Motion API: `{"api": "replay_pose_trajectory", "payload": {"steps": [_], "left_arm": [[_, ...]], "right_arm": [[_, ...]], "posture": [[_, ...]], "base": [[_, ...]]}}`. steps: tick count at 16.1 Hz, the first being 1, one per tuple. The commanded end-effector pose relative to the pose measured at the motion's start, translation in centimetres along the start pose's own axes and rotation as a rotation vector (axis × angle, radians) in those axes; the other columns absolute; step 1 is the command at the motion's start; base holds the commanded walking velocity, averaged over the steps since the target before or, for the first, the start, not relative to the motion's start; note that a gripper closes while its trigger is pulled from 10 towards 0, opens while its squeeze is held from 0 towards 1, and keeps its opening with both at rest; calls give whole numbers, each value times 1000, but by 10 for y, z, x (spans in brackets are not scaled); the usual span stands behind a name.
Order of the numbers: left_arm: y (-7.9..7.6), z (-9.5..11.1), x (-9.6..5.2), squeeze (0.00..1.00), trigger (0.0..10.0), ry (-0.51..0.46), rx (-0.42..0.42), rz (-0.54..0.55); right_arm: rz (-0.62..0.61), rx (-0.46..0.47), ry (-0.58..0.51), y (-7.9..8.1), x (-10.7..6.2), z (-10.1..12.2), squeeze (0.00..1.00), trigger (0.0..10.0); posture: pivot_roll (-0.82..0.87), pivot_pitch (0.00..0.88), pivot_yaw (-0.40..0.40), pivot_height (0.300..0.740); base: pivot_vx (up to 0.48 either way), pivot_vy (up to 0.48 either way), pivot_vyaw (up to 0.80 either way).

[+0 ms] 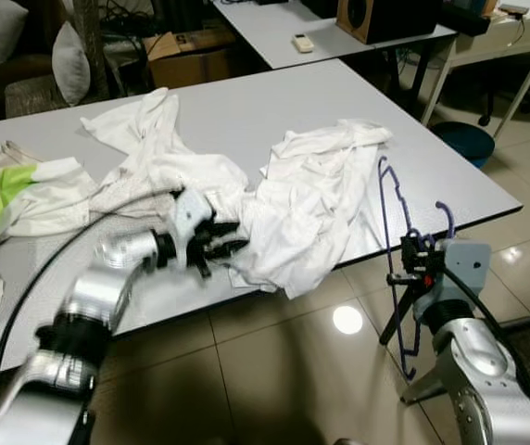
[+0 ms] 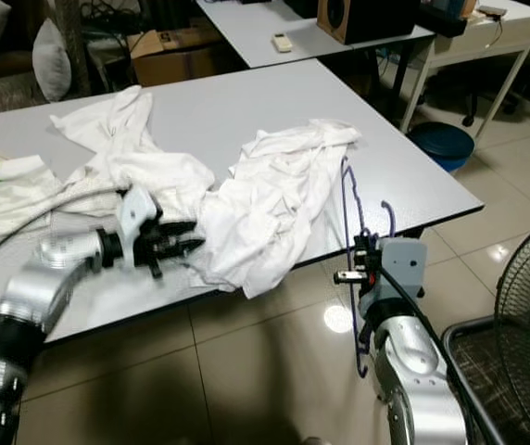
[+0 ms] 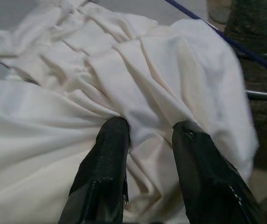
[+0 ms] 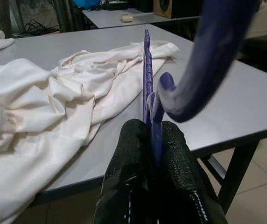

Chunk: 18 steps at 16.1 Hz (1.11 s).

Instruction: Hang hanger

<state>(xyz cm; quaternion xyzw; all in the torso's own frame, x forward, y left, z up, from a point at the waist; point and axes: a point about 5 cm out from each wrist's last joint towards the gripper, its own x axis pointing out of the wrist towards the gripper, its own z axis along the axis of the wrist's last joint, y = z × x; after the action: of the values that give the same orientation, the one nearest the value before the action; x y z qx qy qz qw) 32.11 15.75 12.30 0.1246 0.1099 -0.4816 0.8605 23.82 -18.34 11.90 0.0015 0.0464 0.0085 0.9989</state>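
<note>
our right end effector [image 1: 411, 264] is clamped shut on the purple hanger [image 1: 387, 218], pinching its thin rod just below the hook, off the near right edge of the grey bench [image 1: 274, 111]; the frame stands upright beside the bench edge, part above it and part hanging below. we judge the hanger light and stiff but thin and smooth, so it could swivel or slide in a pinch this narrow; the hold close to the hook seems the best spot, since it keeps the hook free. our left end effector [image 1: 220, 243] has its fingers [image 3: 106, 158] parted, pressed against the folds of the white garment [image 1: 311, 199] that lies bunched on the bench and droops over its near edge. that cloth looks soft and limp, so we would gather a thick fold near a seam rather than a single layer. a second white garment [image 1: 158, 153] lies further back.
</note>
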Motion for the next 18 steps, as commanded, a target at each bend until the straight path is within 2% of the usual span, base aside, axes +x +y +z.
{"api": "replay_pose_trajectory", "payload": {"steps": [1,3,4,5,6,9,11,13,14,15,16,17,18], "left_arm": [[1,4,0,0,10000,-29,5,35],[9,14,-3,0,10000,-139,-27,151],[10,19,-5,0,10000,-174,-43,165],[6,26,-8,0,10000,-228,-75,130],[1,27,-8,0,10000,-227,-74,90],[-14,14,-6,0,10000,-122,-27,-6],[-15,3,-3,0,10000,-37,19,28],[-11,-3,-1,0,10000,6,54,85],[-10,-3,0,0,8980,15,64,104],[-10,-2,0,0,4000,14,70,104],[-10,-1,1,0,2314,10,74,102],[-11,0,3,0,0,-1,70,103],[-11,0,4,0,0,-17,59,101]], "right_arm": [[19,2,-3,2,1,3,0,10000],[26,-1,-4,2,2,4,0,10000],[27,-1,-3,2,2,4,0,10000],[28,0,-2,3,2,4,0,10000],[28,0,-1,3,2,4,0,10000],[26,3,-2,3,2,4,0,10000],[23,4,-3,3,2,4,0,10000],[21,5,-3,3,2,4,0,10000],[20,5,-3,3,1,4,0,10000],[20,5,-3,3,1,4,0,10000],[19,5,-3,3,1,3,0,10000],[19,6,-3,4,1,3,0,10000],[18,6,-3,4,1,3,0,10000]], "posture": [[-153,0,61,740],[-151,0,59,740],[-151,0,59,740],[-151,0,61,740],[-151,0,63,740],[-155,0,69,740],[-157,0,71,740],[-158,0,74,740],[-158,0,74,740],[-157,0,74,740],[-157,0,75,740],[-158,0,75,740],[-159,0,77,740]], "base": [[0,0,0],[0,0,0],[0,0,0],[0,0,0],[0,0,0],[0,0,0],[0,0,0],[0,0,0],[0,0,0],[0,0,0],[0,0,0],[0,0,0],[0,0,0]]}}
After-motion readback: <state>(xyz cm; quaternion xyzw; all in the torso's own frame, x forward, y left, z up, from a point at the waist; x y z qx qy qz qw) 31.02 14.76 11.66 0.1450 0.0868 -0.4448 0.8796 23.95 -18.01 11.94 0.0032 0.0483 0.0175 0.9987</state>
